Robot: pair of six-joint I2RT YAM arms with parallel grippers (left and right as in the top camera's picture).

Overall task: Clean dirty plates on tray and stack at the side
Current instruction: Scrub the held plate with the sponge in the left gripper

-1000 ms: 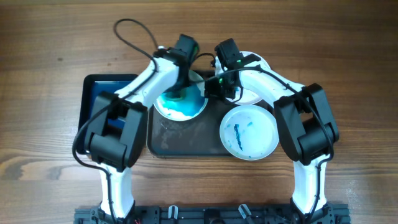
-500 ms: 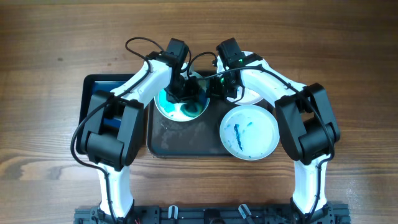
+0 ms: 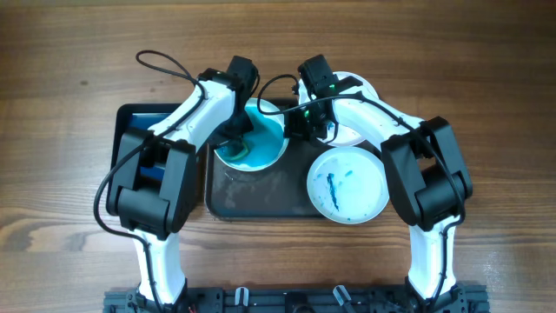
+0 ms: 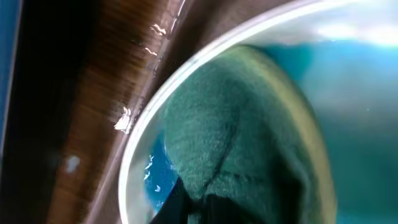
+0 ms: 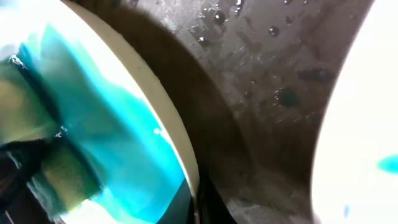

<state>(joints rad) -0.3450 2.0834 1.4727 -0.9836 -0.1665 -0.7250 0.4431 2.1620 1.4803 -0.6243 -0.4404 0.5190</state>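
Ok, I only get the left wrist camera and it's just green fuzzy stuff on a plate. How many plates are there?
Observer: Three. Your sponge is on the teal-smeared plate at the tray's back left.
Operator: Where are the others?
Observer: A blue-streaked plate lies at the tray's front right; the third plate is half hidden under the right arm.
Operator: What's that arm doing?
Observer: Its end effector is at the smeared plate's right rim; I can't tell if it grips.
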